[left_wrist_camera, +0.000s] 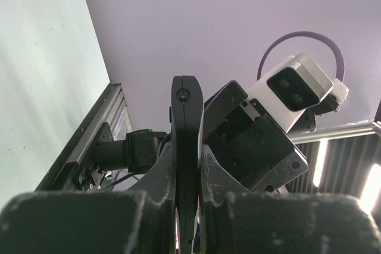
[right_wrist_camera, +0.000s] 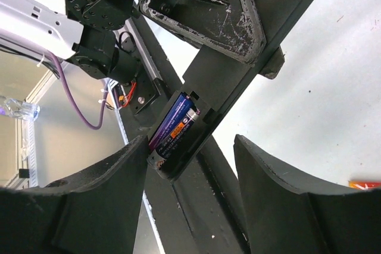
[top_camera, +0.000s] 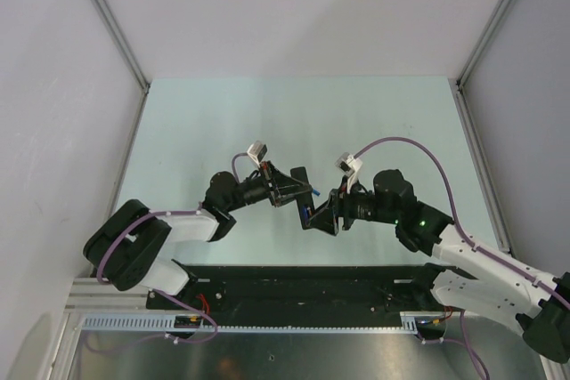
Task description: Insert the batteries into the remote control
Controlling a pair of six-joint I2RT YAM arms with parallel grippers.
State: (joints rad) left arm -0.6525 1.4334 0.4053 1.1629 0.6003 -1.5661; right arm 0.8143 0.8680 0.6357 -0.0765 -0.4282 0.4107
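So the left gripper is clamped tight on the slim black plastic remote control, holding it edge-on, looks like clear of the pale green table; the right gripper has its fingers spread wide with nothing in them, straddling the remote's open bay; two little cylinder batteries, one blue and one dark with an orange band, lie in that bay, can't tell if they're properly seated.

Risk imo: any bump from those wide fingers could pop a battery out or twist the remote in its grip.

There's also a red-orange sliver on the table at the frame edge; maybe another battery, too cut off to say; both wrists are crowded close, so not much room.
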